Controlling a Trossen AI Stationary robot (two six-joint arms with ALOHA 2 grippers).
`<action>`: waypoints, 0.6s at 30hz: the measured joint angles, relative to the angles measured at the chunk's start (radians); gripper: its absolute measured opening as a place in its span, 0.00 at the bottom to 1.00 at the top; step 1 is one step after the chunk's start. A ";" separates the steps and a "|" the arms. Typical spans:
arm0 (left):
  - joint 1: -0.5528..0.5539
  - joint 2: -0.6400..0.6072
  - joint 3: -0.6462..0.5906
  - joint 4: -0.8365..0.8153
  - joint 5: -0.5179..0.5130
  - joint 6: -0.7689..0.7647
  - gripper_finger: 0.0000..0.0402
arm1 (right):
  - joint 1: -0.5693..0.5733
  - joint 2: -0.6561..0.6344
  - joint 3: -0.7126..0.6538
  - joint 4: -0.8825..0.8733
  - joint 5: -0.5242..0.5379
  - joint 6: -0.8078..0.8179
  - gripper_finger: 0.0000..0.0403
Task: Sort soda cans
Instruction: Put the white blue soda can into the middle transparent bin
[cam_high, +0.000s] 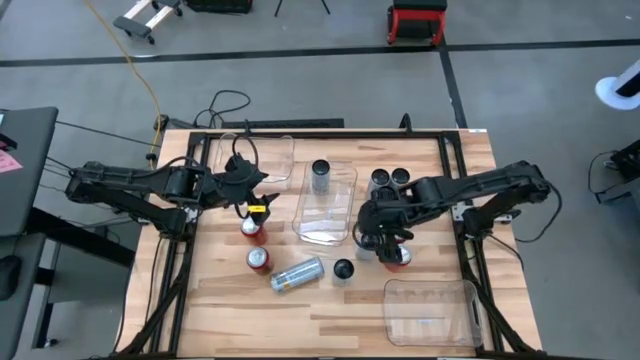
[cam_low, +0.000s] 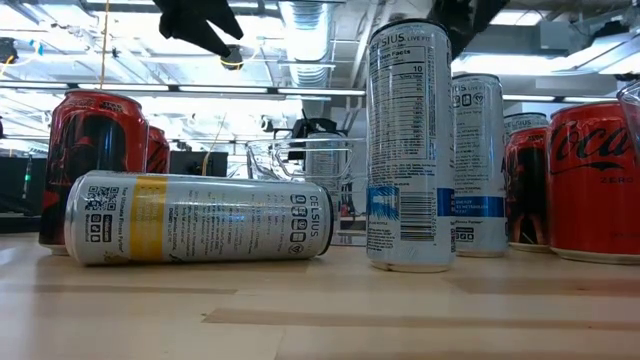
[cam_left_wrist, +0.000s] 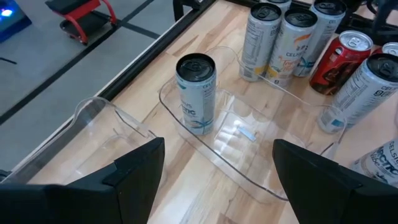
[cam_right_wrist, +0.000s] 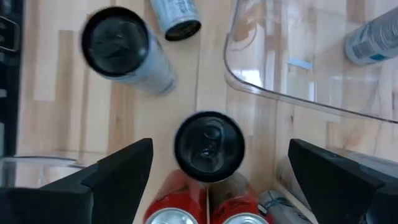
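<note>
My right gripper (cam_high: 385, 238) hangs open, pointing steeply down over a cluster of soda cans at the table's right. In the right wrist view a black-topped can (cam_right_wrist: 208, 146) stands upright below and between its fingers, with two red cans (cam_right_wrist: 171, 214) beside it. My left gripper (cam_high: 252, 200) is open and holds nothing; it hovers above a red can (cam_high: 252, 228), facing the middle clear bin (cam_left_wrist: 186, 134). One silver can (cam_left_wrist: 196, 93) stands upright in that bin. A silver can (cam_low: 200, 218) lies on its side on the table near the front.
Another red can (cam_high: 259, 260) and a black-topped can (cam_high: 343, 270) stand near the lying can. Three silver cans (cam_high: 390, 178) with black tops stand right of the middle bin. A clear bin (cam_high: 255, 155) sits at the far left, another (cam_high: 430, 310) at the near right.
</note>
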 joint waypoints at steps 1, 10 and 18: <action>0.000 0.000 -0.003 0.004 -0.001 0.000 0.73 | 0.004 0.010 -0.001 -0.007 0.000 0.000 0.98; 0.000 0.000 -0.071 0.010 -0.011 -0.027 0.73 | 0.005 0.055 -0.081 0.013 -0.003 0.023 0.98; 0.000 0.000 -0.100 0.014 -0.011 -0.052 0.73 | -0.005 0.057 -0.151 0.086 -0.003 0.038 0.97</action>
